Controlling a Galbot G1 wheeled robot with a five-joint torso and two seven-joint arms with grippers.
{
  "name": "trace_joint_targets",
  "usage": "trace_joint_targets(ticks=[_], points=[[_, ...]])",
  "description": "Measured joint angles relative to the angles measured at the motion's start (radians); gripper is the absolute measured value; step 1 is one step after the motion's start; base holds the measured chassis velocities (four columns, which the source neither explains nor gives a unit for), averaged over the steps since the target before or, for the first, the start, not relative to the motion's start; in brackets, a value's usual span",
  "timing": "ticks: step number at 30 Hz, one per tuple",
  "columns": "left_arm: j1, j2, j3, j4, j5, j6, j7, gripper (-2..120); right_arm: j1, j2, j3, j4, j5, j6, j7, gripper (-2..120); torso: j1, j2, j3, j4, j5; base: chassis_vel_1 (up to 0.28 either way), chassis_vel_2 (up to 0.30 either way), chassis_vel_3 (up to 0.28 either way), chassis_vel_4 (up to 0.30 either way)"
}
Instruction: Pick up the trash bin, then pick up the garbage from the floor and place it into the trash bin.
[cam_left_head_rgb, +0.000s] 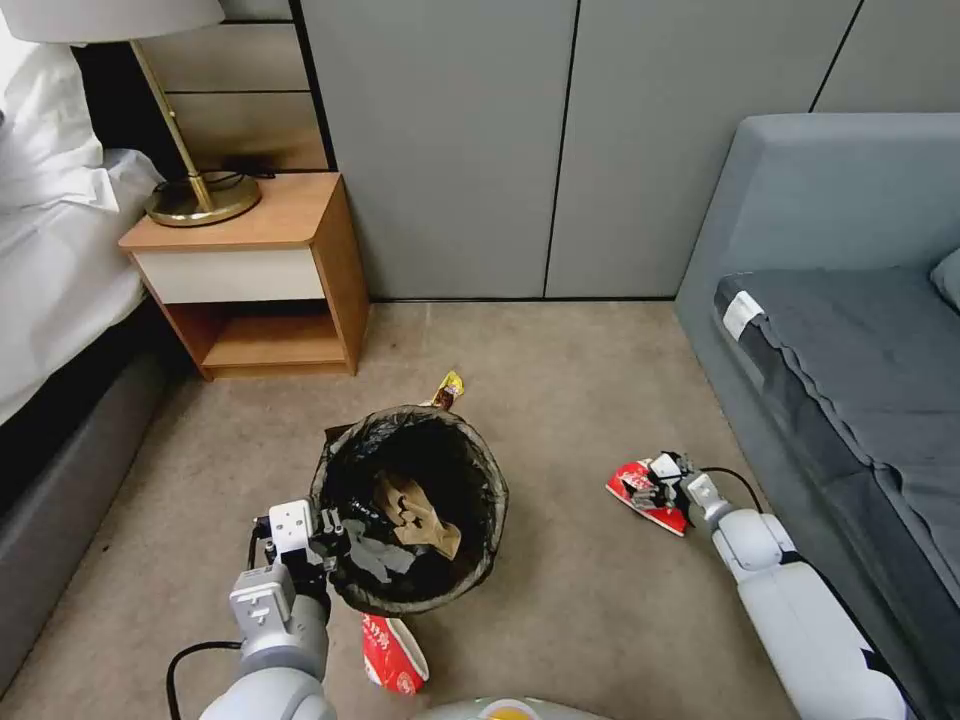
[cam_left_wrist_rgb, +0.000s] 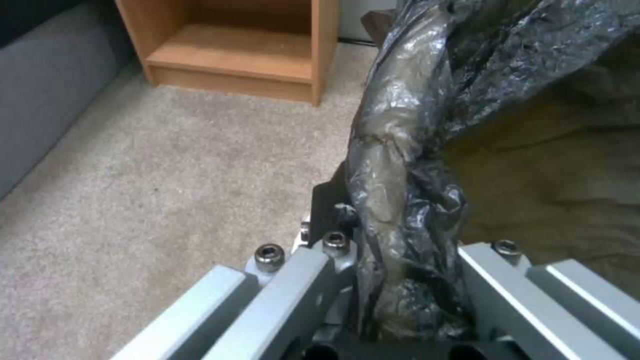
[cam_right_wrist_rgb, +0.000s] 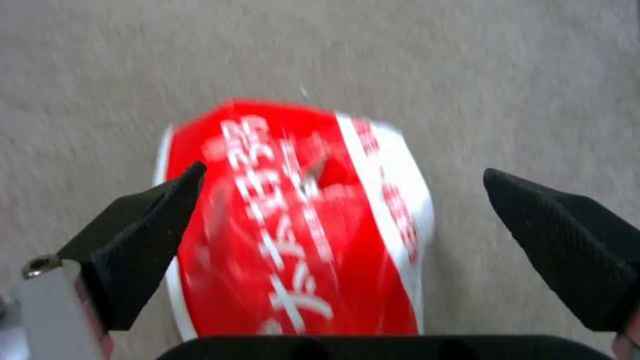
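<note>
The small round trash bin (cam_left_head_rgb: 410, 505), lined with a crinkled black bag folded over its rim, is held at its near-left rim by the left pincer (cam_left_head_rgb: 335, 535), whose jaws are clamped on the bag-covered edge (cam_left_wrist_rgb: 393, 200). Brown scrap is seen inside the bin. The right pincer (cam_left_head_rgb: 655, 480) is spread wide just over a crumpled red-and-white snack wrapper (cam_right_wrist_rgb: 300, 225) lying on the beige carpet (cam_left_head_rgb: 580, 380) near the grey sofa (cam_left_head_rgb: 850, 330). Another red-and-white wrapper (cam_left_head_rgb: 393, 655) lies just before the bin, and a yellow-brown wrapper (cam_left_head_rgb: 449, 388) behind it.
</note>
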Motion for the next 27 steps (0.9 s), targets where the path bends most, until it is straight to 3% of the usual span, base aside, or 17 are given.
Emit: trace_joint_targets(ticks=[13,18,20,27], points=[[0.003,0.001,0.009,0.000,0.004,-0.003,0.000,1,-0.016,-0.008,0.055,-0.082,0.010,0.044,0.010,100,0.000,0.000,0.000,0.0001,0.0000,0.000,0.000,0.000,0.000],[0.005,0.000,0.012,0.000,0.009,-0.005,0.000,1,-0.011,-0.005,0.056,-0.098,0.071,0.046,0.034,99,0.000,0.000,0.000,0.0001,-0.0001,0.000,0.000,0.000,0.000],[0.005,0.000,0.012,0.000,0.009,-0.005,0.000,1,-0.011,-0.004,0.055,-0.098,0.080,0.049,0.036,96,0.000,0.000,0.000,0.0000,-0.0001,0.000,0.000,0.000,0.000],[0.004,0.001,0.014,0.000,0.010,-0.005,0.000,1,-0.012,0.006,0.038,-0.096,0.125,0.059,0.054,69,0.000,0.000,0.000,0.0001,-0.0002,0.000,0.000,0.000,0.000]])
